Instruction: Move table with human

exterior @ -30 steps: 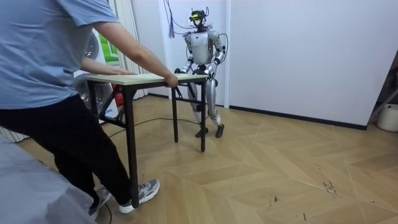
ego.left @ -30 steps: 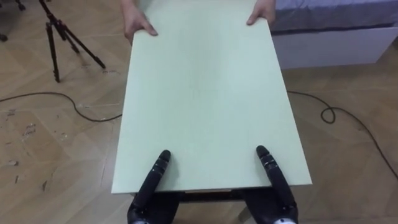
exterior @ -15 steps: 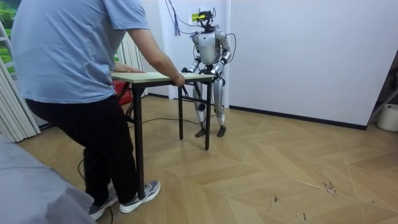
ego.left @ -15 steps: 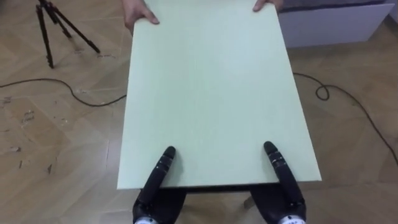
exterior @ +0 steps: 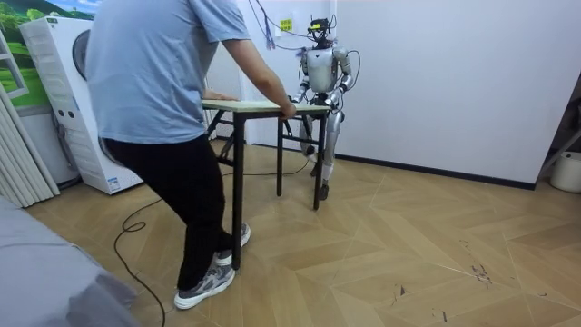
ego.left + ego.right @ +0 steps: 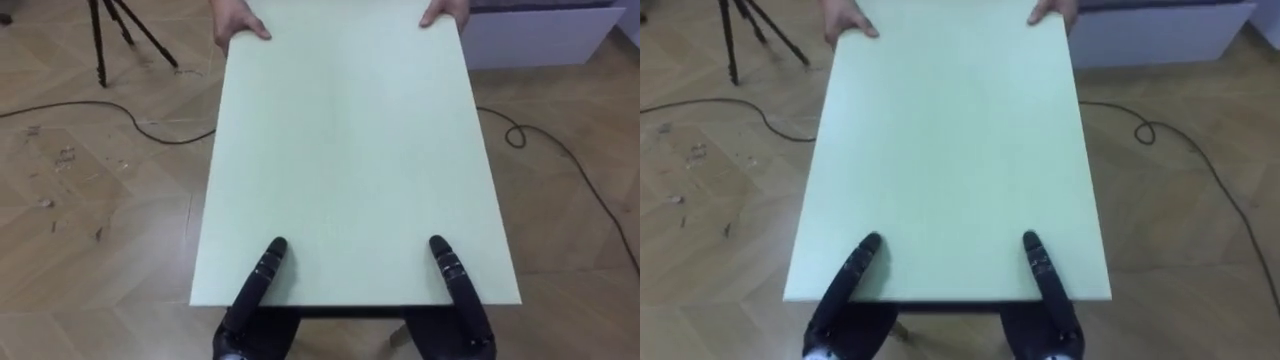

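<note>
A pale green table [image 6: 350, 150] stretches away from me. My left hand [image 6: 262, 285] and right hand [image 6: 455, 285] clamp its near edge, each with a thumb lying on top and the fingers under the board. At the far end a person's hands [image 6: 238, 22] hold the two corners. In the room view the person [image 5: 172, 91] leans over the table [image 5: 263, 106] with one leg stepped forward. I stand at its other end, near the white wall.
A tripod [image 6: 120, 30] stands on the wood floor at the far left, with a dark cable [image 6: 100, 110] beside it. Another cable [image 6: 540, 140] loops on the right near a white bed base [image 6: 540, 35]. A washing machine [image 5: 68, 100] stands behind the person.
The table, the person and I have all shifted toward the room view's right. The person has taken a step. Both my hands keep the same hold on the near edge.
</note>
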Motion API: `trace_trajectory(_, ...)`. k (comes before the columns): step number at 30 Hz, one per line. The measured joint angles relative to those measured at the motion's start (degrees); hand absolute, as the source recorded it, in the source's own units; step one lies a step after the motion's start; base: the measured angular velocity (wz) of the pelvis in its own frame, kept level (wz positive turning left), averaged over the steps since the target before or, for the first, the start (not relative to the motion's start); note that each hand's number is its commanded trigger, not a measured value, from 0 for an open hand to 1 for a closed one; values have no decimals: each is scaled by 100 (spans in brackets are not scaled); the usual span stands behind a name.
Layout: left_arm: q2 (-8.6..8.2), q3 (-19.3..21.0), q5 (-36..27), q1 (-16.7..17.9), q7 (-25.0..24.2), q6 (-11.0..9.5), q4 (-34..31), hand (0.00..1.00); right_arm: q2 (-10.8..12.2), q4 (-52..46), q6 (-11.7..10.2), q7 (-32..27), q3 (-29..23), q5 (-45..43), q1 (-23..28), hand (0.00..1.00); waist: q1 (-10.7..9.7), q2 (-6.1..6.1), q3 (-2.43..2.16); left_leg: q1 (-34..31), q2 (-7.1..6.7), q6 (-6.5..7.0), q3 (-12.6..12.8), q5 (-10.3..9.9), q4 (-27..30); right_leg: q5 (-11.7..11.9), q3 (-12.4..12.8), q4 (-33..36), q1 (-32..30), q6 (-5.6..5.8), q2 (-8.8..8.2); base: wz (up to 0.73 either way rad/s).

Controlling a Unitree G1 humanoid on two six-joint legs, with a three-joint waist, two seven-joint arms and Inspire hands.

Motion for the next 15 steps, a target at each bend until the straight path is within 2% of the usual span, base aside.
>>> trace_trajectory(1, -3, 39, -7, -62, -1, -21, -34, 100, -7, -1, 2, -2, 20, -21, -129, 100, 23, -24, -2, -272, 60, -24, 13, 148, 103, -366, 57, -761, 254, 16, 126, -17)
trace_trajectory(2, 9, 64, -7, -124, -1, -41, -62, 100, -1, 0, 0, -13, 31, -36, -222, 100, 101, -25, 1, -491, 160, -63, 5, 305, 134, -618, 115, -1309, 325, 23, 289, -14)
trace_trajectory(3, 31, 67, -6, -153, 2, -41, -65, 100, 14, 0, -2, -19, 31, -31, -234, 100, 154, -27, 1, -573, 218, -86, 10, 395, 124, -708, 126, -1515, 348, -8, 361, -18)
trace_trajectory(4, 67, 84, -5, -171, 7, -54, -79, 100, 51, 1, 1, -41, 44, -27, -262, 100, 226, -38, 7, -673, 340, -139, 8, 576, 57, -813, 171, -1794, 347, -47, 484, -20)
trace_trajectory(5, 101, 82, -4, -186, 14, -68, -86, 100, 79, 13, 2, -51, 46, -33, -271, 100, 303, -40, 8, -741, 456, -208, -21, 783, -75, -865, 163, -2046, 333, -101, 639, -24)
trace_trajectory(6, 103, 83, -1, -186, 21, -74, -86, 100, 83, 28, 6, -51, 46, -32, -278, 100, 349, -41, 9, -756, 487, -237, -27, 882, -159, -877, 137, -2146, 321, -124, 709, -25)
trace_trajectory(7, 106, 82, 11, -185, 43, -81, -86, 100, 94, 65, 12, -51, 47, -25, -296, 100, 449, -41, 10, -762, 588, -315, -61, 1097, -367, -905, 43, -2265, 277, -175, 844, -19)
trace_trajectory(8, 107, 72, 11, -187, 55, -90, -86, 100, 93, 76, 10, -51, 50, -13, -304, 100, 489, -38, 10, -768, 680, -393, -89, 1332, -593, -974, -62, -2254, 165, -301, 959, -13)
trace_trajectory(9, 105, 68, 10, -182, 57, -95, -85, 100, 92, 85, 7, -50, 54, -13, -303, 100, 491, -29, 11, -770, 714, -414, -135, 1445, -698, -1010, -117, -2238, 118, -367, 1024, 8)
trace_trajectory(10, 118, 49, 13, -150, 63, -95, -85, 100, 98, 116, 3, -38, 57, -9, -267, 100, 448, 15, 4, -770, 777, -503, -267, 1631, -900, -1022, -262, -2190, 52, -425, 1164, 18)
trace_trajectory(11, 161, 25, 18, -128, 65, -95, -85, 100, 98, 124, 3, -36, 74, 22, -215, 100, 453, 27, 3, -769, 846, -617, -383, 1745, -1038, -1041, -349, -2057, -55, -507, 1274, 19)
trace_trajectory(12, 184, 15, 18, -112, 65, -99, -84, 100, 96, 138, 1, -36, 96, 50, -203, 100, 451, 33, 7, -770, 869, -658, -451, 1776, -1076, -1051, -406, -2013, -83, -535, 1321, 11)
trace_trajectory(13, 233, -11, 18, -85, 84, -120, -79, 100, 98, 209, 1, -23, 129, 113, -191, 100, 451, 70, 2, -771, 949, -757, -536, 1869, -1121, -1054, -483, -1926, -131, -588, 1418, 4)
trace_trajectory(14, 259, -41, 14, -55, 87, -123, -57, 100, 98, 294, 1, 0, 156, 165, -193, 100, 459, 153, -4, -771, 1020, -811, -675, 2000, -1152, -1037, -549, -1868, -156, -632, 1536, 0)
trace_trajectory(15, 265, -28, 14, -48, 89, -124, -42, 100, 99, 322, 2, 6, 158, 174, -194, 100, 463, 199, 3, -771, 1047, -779, -778, 2105, -1162, -1037, -574, -1823, -177, -639, 1592, 0)
